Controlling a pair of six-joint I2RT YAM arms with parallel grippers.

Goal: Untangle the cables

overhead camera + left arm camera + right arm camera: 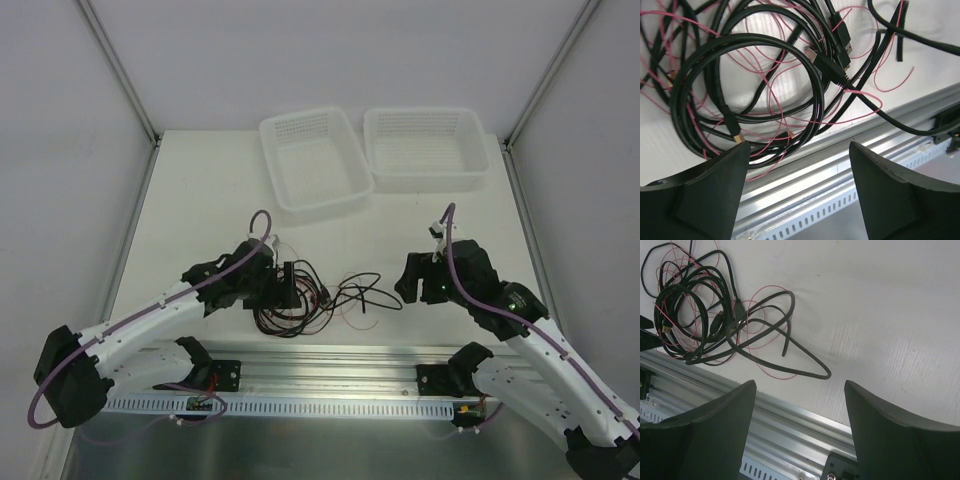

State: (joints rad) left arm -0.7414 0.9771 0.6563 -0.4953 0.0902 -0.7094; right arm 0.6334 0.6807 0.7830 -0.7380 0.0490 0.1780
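The cables [305, 300] lie in a tangle on the white table near its front edge: black cables with small plug ends, coiled in loops, with fine red wires threaded through them. My left gripper [288, 284] hangs over the left part of the tangle, open and empty. In the left wrist view the coiled cables [745, 75] lie just beyond the gripper [799, 147]. My right gripper [410, 280] is open and empty to the right of the tangle. In the right wrist view the cables [695, 315] lie at the upper left, with one black loop [822, 374] reaching toward the gripper [799, 382].
Two white mesh baskets [312, 160] [425, 148] stand side by side at the back of the table. An aluminium rail [330, 365] runs along the table's front edge, just below the cables. Grey walls close in both sides.
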